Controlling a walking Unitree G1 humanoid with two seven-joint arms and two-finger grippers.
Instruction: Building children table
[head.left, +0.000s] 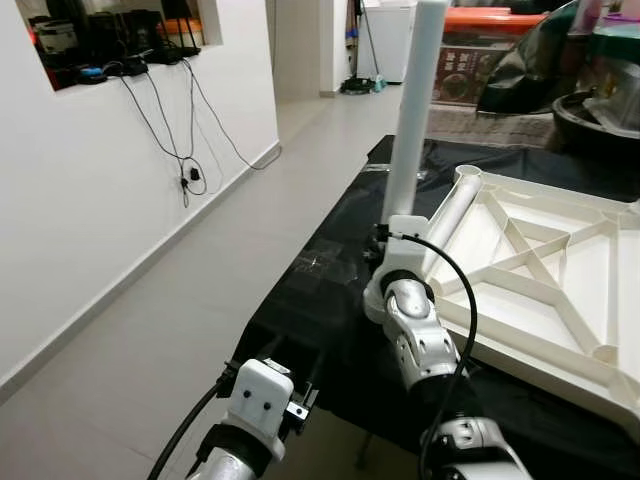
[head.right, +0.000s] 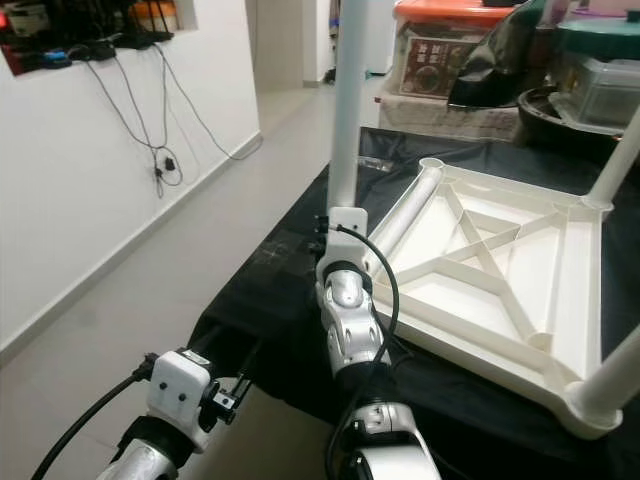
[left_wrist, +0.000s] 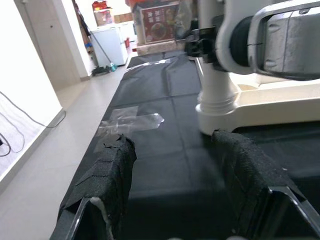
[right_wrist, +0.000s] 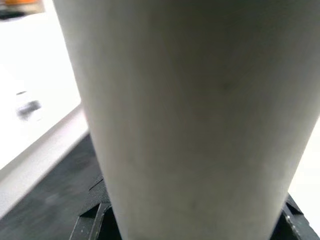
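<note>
White plastic tabletop (head.right: 520, 270) lies upside down on a black sheet (head.left: 330, 300) over a work surface, ribbed underside up, diagonal braces visible.

Legs:
- Leg (head.left: 412, 110) stands upright at the near-left corner socket of the tabletop, base seated in a collar (left_wrist: 216, 107).
- Second leg (head.right: 618, 380) shows at the near-right corner; third leg (head.right: 622, 165) at the far-right corner.
- Far-left socket (head.right: 431, 163) is open, w/ a tube-like edge running back toward the upright leg.

Right gripper (head.left: 395, 235):
- Positioned at the lower part of the upright leg, arm reaching up from below.
- Right wrist view: leg surface (right_wrist: 195, 115) pressed close betw. the black fingers (right_wrist: 95, 217), one each side. Closed round the leg.

Left gripper (left_wrist: 175, 190):
- Low, near the sheet's near edge, well apart from the leg.
- Fingers spread wide, nothing betw. them; black padded fingers (left_wrist: 107, 185) aim across the sheet toward the collar.

Surroundings: white wall (head.left: 90, 190) w/ hanging cables (head.left: 185, 150) at left, tiled floor (head.left: 180, 330), boxes (head.right: 440, 50) and containers beyond the far end.
</note>
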